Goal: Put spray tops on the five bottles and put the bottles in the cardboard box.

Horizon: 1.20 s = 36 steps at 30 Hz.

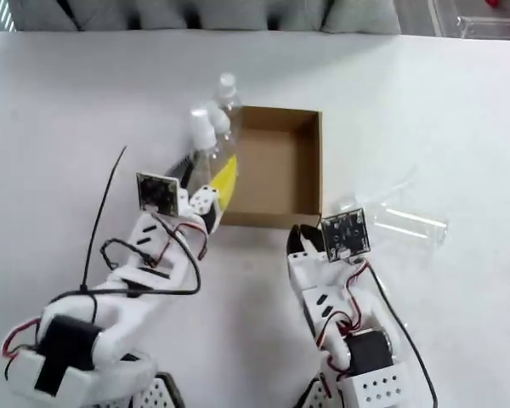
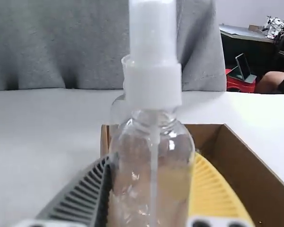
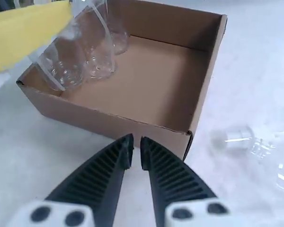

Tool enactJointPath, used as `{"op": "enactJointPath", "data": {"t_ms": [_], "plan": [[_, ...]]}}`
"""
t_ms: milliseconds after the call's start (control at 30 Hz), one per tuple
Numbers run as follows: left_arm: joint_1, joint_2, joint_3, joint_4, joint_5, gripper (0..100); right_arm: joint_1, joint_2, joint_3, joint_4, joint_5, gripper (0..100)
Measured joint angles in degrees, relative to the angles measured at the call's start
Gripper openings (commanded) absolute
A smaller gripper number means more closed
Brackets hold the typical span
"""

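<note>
My left gripper (image 1: pixel 209 170) is shut on a clear bottle (image 2: pixel 151 165) that carries a white spray top (image 2: pixel 154 61); the yellow and grey fingers clamp its body. This bottle (image 1: pixel 206 144) leans at the left wall of the open cardboard box (image 1: pixel 276 166), with its base just inside the box (image 3: pixel 146 80). A second capped bottle (image 1: pixel 228 89) stands in the box's far left corner. My right gripper (image 3: pixel 136 146) is shut with nothing in it, just in front of the box's near wall. A clear bottle (image 3: pixel 255 146) lies on the table right of the box.
The white table (image 1: pixel 68 127) stretches to either side of the box. The lying bottle (image 1: pixel 404 219) sits close to the right arm's wrist camera. A grey fabric surface (image 2: pixel 61 42) stands behind the table's far edge.
</note>
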Motion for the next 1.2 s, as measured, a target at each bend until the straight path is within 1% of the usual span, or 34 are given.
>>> {"op": "enactJointPath", "data": {"t_ms": [367,567,633,800,1200], "plan": [[0.09,9.76,0.00,-8.62,0.00,2,0.00,0.00,0.00,0.00,0.00,1.5],[0.09,11.60,0.00,-8.88,0.00,2,0.00,0.00,0.00,0.00,0.00,1.5],[0.09,11.60,0.00,-8.88,0.00,5,0.00,0.00,0.00,0.00,0.00,1.5],[0.09,11.60,0.00,-8.88,0.09,19,0.00,0.00,0.00,0.00,0.00,1.5],[0.00,11.60,0.00,-8.88,-0.09,20,0.00,0.00,0.00,0.00,0.00,1.5]]}}
